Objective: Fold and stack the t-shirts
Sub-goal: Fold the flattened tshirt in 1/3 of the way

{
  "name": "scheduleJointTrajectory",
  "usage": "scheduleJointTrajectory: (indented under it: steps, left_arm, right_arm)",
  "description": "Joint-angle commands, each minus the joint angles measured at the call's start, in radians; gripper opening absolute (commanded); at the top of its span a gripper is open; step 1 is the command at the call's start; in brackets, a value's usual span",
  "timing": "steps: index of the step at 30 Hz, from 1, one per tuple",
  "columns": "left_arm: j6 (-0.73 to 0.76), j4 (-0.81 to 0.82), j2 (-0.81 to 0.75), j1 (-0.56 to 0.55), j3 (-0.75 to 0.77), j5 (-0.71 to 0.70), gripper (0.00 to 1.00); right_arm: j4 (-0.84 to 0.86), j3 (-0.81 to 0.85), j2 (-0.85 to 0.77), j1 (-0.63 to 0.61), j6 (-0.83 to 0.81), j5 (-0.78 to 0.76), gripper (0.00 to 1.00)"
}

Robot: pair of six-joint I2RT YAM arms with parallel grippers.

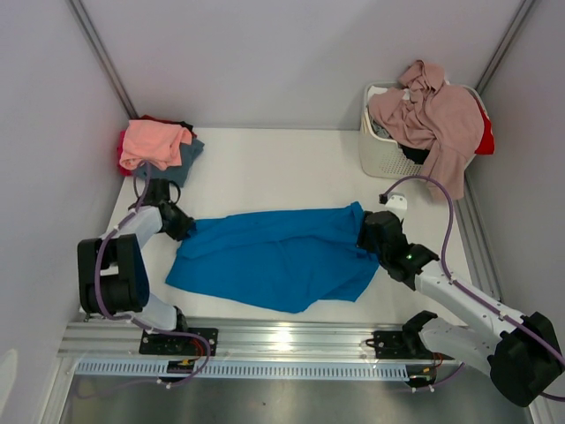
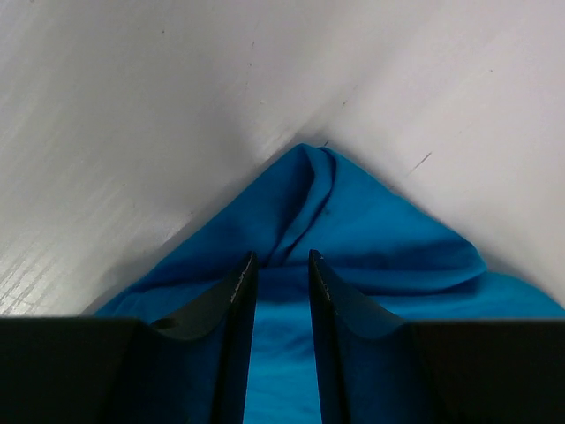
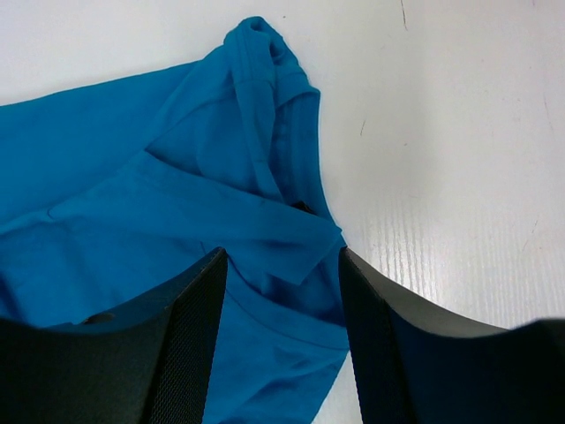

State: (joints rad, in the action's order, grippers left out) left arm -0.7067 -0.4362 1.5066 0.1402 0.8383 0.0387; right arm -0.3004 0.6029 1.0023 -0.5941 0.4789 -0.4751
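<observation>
A bright blue t-shirt (image 1: 282,256) lies spread and wrinkled across the middle of the table. My left gripper (image 1: 179,224) is low over its left corner. In the left wrist view that gripper (image 2: 282,256) has a narrow gap between its fingers, with blue cloth (image 2: 353,221) under and between them. My right gripper (image 1: 371,233) sits at the shirt's right edge. Seen from the right wrist, this gripper (image 3: 282,253) is partly open astride a folded flap of the cloth (image 3: 132,194). A salmon pink shirt (image 1: 154,141) tops a pile at back left, over a slate blue-grey one (image 1: 184,159).
A white slatted basket (image 1: 378,155) stands at back right. A dusty mauve-pink shirt (image 1: 437,115) drapes over it, with red (image 1: 485,134) and black (image 1: 415,155) cloth inside. Grey walls close in the left, back and right sides. A metal rail (image 1: 282,340) runs along the near edge.
</observation>
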Motion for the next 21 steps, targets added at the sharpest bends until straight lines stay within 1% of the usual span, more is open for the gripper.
scheduleJointTrajectory:
  steps: [1, 14, 16, 17, 18, 19, 20, 21]
  left_arm:
    - [0.016, -0.004, 0.050, 0.010, 0.062, 0.009, 0.33]
    - [0.035, 0.013, 0.144, 0.010, 0.133, 0.004, 0.30]
    - [0.038, 0.019, 0.153, 0.010, 0.134, 0.009, 0.28]
    - [0.042, 0.024, 0.156, 0.010, 0.136, 0.018, 0.25]
    - [0.044, 0.028, 0.159, 0.009, 0.136, 0.024, 0.19]
    - [0.047, 0.036, 0.162, 0.010, 0.136, 0.033, 0.16]
    - [0.049, 0.039, 0.170, 0.009, 0.134, 0.041, 0.09]
    - [0.049, 0.040, 0.173, 0.010, 0.134, 0.046, 0.05]
  right_arm:
    - [0.040, -0.002, -0.011, -0.006, 0.015, -0.002, 0.57]
    - [0.052, -0.006, -0.011, -0.007, 0.013, 0.003, 0.57]
    - [0.055, -0.006, -0.010, -0.006, 0.012, 0.003, 0.57]
    - [0.056, -0.008, -0.008, -0.007, 0.012, 0.003, 0.57]
    - [0.058, -0.008, -0.007, -0.007, 0.012, 0.003, 0.57]
    - [0.058, -0.006, -0.005, -0.006, 0.010, 0.003, 0.57]
    - [0.058, -0.005, -0.001, -0.006, 0.012, 0.003, 0.57]
    - [0.057, -0.005, -0.001, -0.006, 0.012, 0.001, 0.57]
